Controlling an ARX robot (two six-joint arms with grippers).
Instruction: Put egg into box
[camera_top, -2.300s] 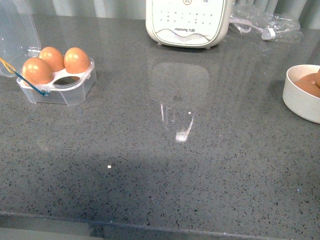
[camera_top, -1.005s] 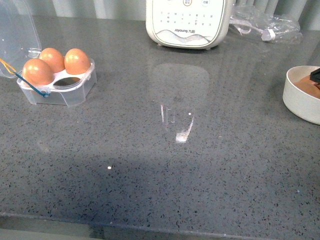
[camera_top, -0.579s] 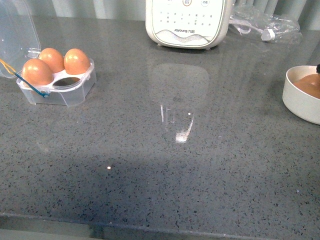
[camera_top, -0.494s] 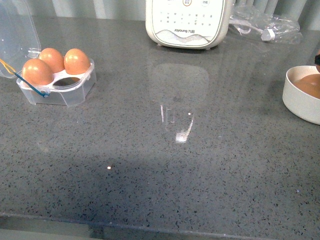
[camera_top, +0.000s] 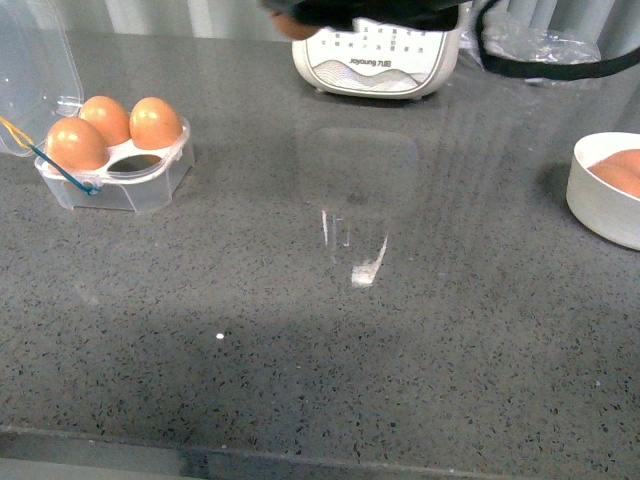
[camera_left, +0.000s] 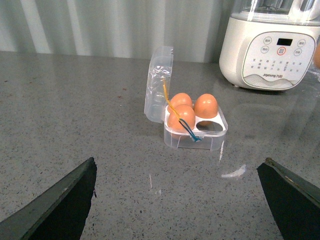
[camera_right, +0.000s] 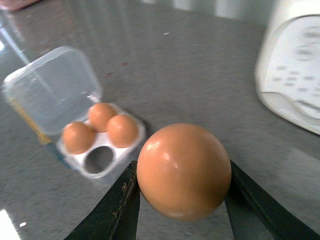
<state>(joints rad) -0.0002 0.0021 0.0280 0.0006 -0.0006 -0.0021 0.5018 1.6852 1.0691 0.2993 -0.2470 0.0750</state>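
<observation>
Pinching the egg (camera_right: 183, 171), right gripper (camera_right: 183, 187); left gripper (camera_left: 172, 200) spread; three eggs (camera_top: 154, 122) in box (camera_top: 130, 187), others (camera_top: 622, 172) in bowl (camera_top: 598, 205).

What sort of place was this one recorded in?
Probably a kitchen counter: a speckled grey stone worktop, a white Joyoung countertop appliance at the back, and a part-filled clear egg carton with a white bowl further along.

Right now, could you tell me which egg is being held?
The egg between the jaws of the right gripper; three others sit in the box, more in the bowl.
</observation>
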